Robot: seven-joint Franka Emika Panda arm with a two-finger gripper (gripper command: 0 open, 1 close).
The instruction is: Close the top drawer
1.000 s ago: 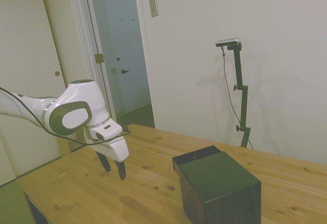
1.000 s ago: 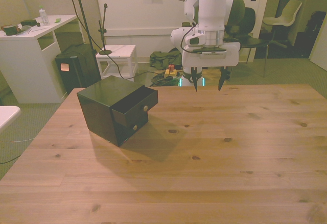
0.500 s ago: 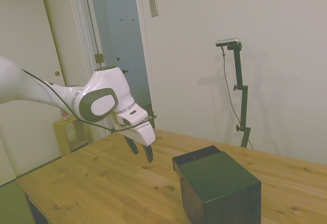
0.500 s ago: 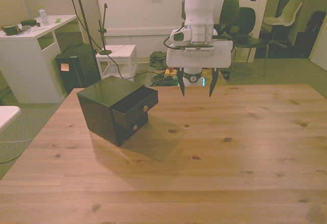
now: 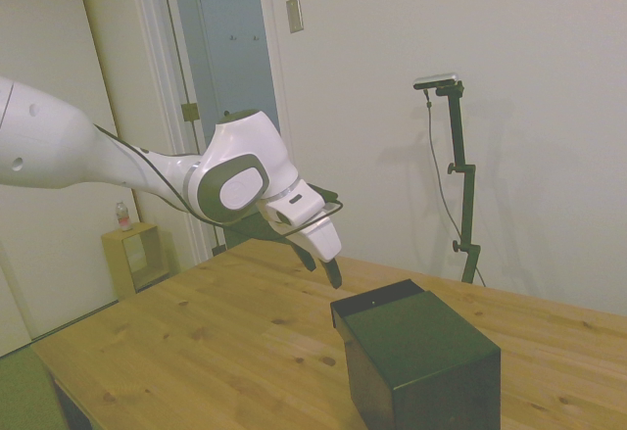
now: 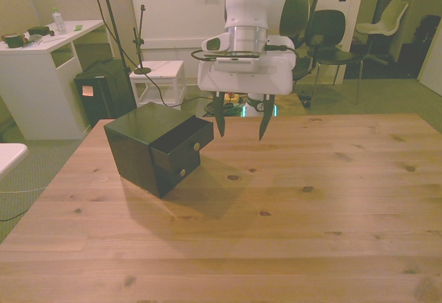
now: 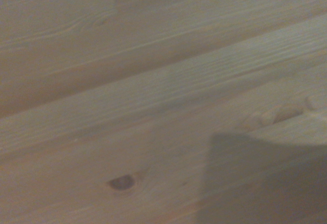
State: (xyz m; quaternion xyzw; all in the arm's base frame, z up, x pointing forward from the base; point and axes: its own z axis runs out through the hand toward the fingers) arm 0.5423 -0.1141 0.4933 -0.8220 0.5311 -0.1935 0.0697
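Front view, top drawer (image 6: 181,148) pulled out, gripper (image 6: 240,126) beside, jaws apart

White arm (image 5: 59,151), grey joint cap (image 5: 233,188)

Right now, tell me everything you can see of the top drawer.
The top drawer is a shallow, glossy black box forming the cabinet's uppermost layer, with one small round pale knob on its face. It is pulled out partway, jutting past the lower drawer's front, level and straight. Nothing touches it: the open gripper hangs in the air just off the front view's right of it.
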